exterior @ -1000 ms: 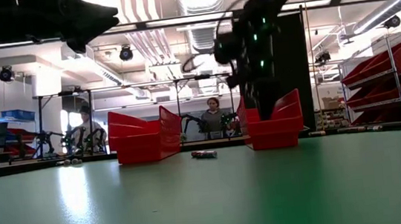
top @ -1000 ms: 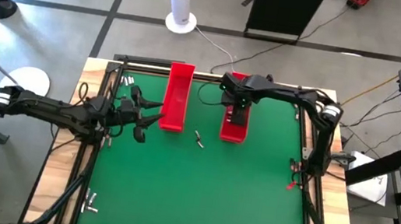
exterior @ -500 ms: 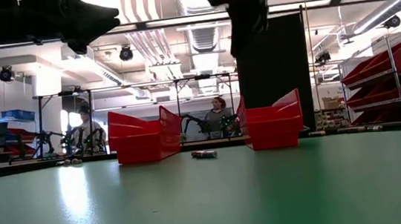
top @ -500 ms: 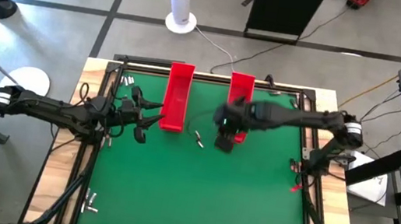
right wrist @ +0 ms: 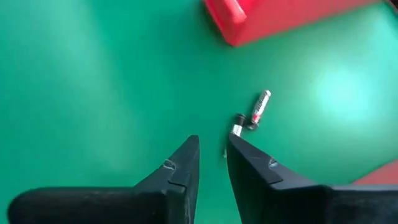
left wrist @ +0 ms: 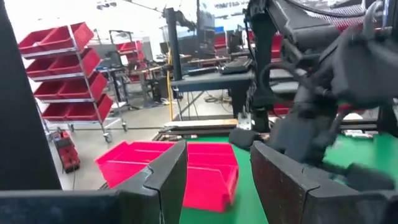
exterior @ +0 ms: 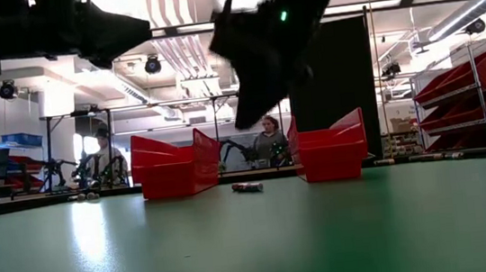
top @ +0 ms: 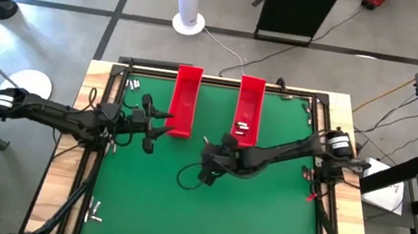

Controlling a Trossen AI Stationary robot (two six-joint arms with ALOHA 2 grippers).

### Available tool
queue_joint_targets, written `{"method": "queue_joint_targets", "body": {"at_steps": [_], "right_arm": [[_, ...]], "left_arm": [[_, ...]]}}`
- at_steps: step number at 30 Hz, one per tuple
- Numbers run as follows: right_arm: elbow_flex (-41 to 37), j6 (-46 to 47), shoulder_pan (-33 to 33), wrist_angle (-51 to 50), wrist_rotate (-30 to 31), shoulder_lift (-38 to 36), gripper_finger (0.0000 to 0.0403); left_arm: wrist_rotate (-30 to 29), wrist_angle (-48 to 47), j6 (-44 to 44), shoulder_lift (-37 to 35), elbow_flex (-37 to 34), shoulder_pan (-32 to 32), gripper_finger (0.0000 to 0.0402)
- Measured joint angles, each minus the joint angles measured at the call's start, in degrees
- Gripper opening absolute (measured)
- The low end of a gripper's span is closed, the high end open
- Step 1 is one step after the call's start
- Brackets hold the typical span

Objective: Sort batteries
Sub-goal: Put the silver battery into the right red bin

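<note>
Batteries point(right wrist: 252, 116) lie loose at frame centre; the right gripper point(right wrist: 212, 160), fingers narrowly parted and empty, hovers above them. Next it must descend and pinch one.

The right arm point(top: 269, 154) hides the loose batteries point(right wrist: 255, 112) from above and blurs at table level.

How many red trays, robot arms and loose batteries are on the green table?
Red trays: 2
Robot arms: 2
Batteries loose on the mat by the trays: 2
Total: 6
</note>
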Motion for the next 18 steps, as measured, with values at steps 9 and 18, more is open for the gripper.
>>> {"method": "queue_joint_targets", "body": {"at_steps": [9, 18], "right_arm": [[0.08, 11.37, -1.53, 1.82, 3.1, 6.77, 0.013], [0.11, 24.82, -1.99, 1.71, 5.51, 7.46, 0.0137]], "left_arm": [[-0.12, 0.34, 0.91, 0.63, 0.0, 0.02, 0.0158], [-0.23, 0.43, 0.93, 0.61, 0.0, 0.02, 0.0158]]}}
